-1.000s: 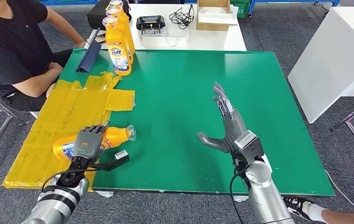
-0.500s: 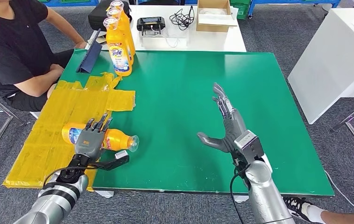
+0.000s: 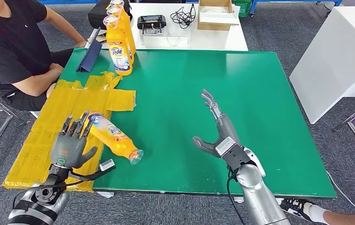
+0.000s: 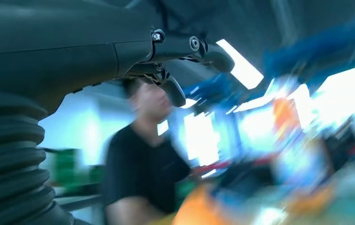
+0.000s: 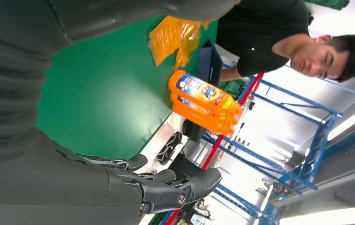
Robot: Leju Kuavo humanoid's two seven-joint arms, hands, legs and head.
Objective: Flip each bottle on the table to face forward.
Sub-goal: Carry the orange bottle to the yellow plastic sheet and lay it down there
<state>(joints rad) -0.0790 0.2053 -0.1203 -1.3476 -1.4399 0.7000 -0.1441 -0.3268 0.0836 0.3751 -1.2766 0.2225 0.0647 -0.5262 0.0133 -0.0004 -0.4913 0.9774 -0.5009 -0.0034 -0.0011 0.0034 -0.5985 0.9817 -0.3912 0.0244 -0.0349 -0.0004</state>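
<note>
An orange detergent bottle (image 3: pixel 112 136) lies on its side at the edge of the yellow tape patch (image 3: pixel 54 126), its cap (image 3: pixel 137 156) pointing toward the near table edge. Just left of the bottle's base is my left hand (image 3: pixel 70 146), fingers spread and holding nothing. Over the middle of the green table (image 3: pixel 260 108) my right hand (image 3: pixel 220 133) is open, well to the right of that bottle. Several upright orange bottles (image 3: pixel 118 44) stand in a row at the far left corner and show as upright bottles (image 5: pixel 203 101) in the right wrist view. The left wrist view is blurred.
A person in a black shirt (image 3: pixel 11 47) sits at the table's far left, beside a dark folder (image 3: pixel 89 56). A white table (image 3: pixel 189 28) behind holds a box, cables and a device. Another white table (image 3: pixel 335 61) stands to the right.
My left hand let go of the lying bottle and lifted off to the left. The bottle swung from crosswise to diagonal, cap toward the near edge. My right hand shifted slightly left.
</note>
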